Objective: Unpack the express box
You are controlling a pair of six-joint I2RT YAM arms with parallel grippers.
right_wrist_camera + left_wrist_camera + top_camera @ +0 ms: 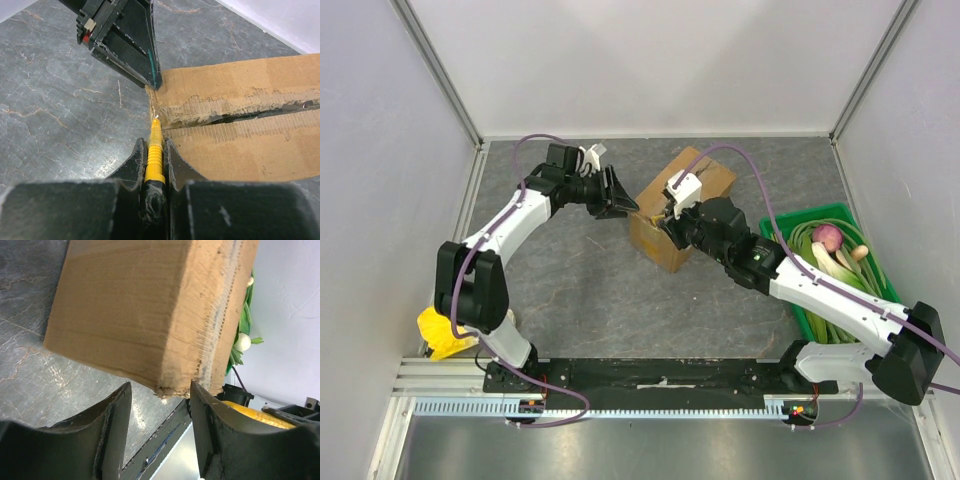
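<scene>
The express box [688, 178] sits mid-table toward the far side, flaps closed. The right gripper [154, 143] clamps a yellow cutter [155, 162], its tip at the ragged centre seam's [240, 119] near-left end. The left gripper [161, 386], jaws apart, flanks a box corner. Slitting, opening and emptying apparently remain.

You see the express box [680, 205], a plain brown cardboard carton, standing on the grey table [580, 290] a little right of the middle and turned at an angle. Its top flaps lie flat and closed. Along the centre seam [240, 116] the paper is torn rough, and a thin dark gap shows.
</scene>
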